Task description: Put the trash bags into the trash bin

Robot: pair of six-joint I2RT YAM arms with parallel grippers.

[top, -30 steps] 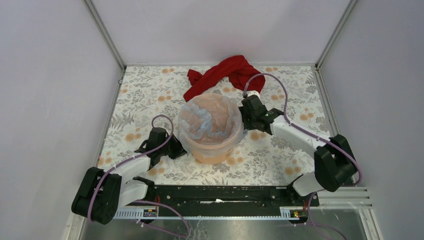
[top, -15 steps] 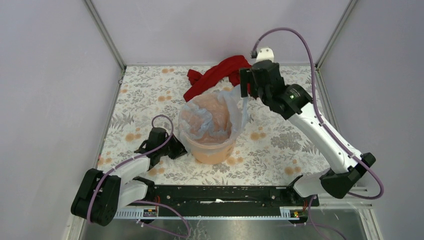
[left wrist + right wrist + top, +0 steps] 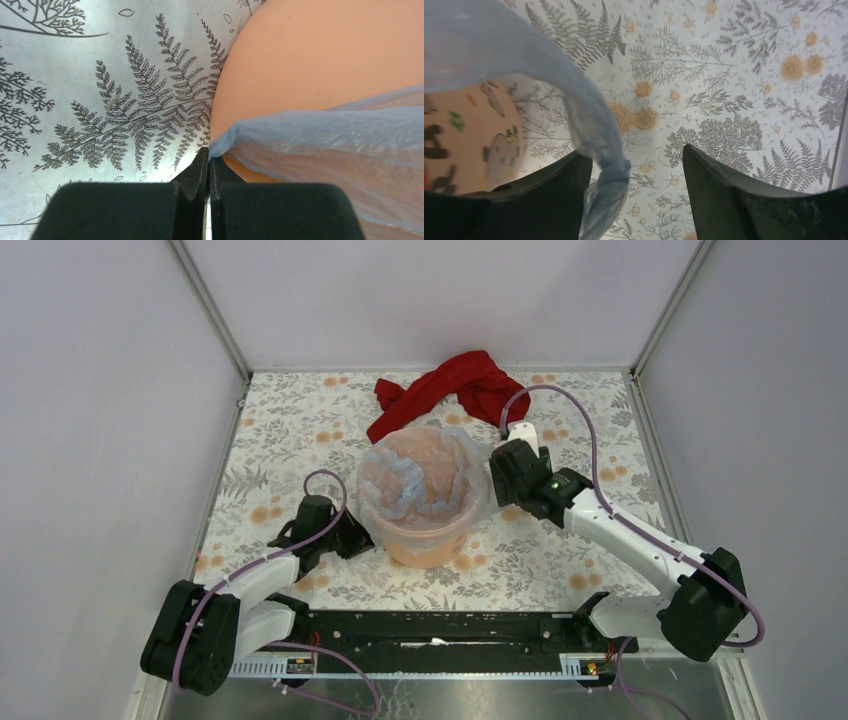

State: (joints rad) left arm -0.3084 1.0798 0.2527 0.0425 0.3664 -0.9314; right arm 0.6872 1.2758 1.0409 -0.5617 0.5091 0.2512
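The orange trash bin (image 3: pixel 432 540) stands mid-table with the pale blue trash bag (image 3: pixel 420 475) draped in and over its rim. My left gripper (image 3: pixel 352 538) sits low at the bin's left side, shut on a corner of the bag (image 3: pixel 225 142) against the bin wall (image 3: pixel 320 55). My right gripper (image 3: pixel 497 478) is at the bin's right side, open, with a twisted strand of the bag (image 3: pixel 606 182) hanging loose between its fingers (image 3: pixel 724 192), close to the left one. The bin's printed wall (image 3: pixel 469 135) shows at the left of that view.
A red cloth (image 3: pixel 450 388) lies crumpled behind the bin near the back wall. The floral table cover (image 3: pixel 580 530) reaches metal frame posts at the left and right edges. A black rail runs along the near edge.
My right arm rose high above the bin's right rim pulling the bag edge up, then came back down beside the bin and its fingers opened. The left arm has not moved.
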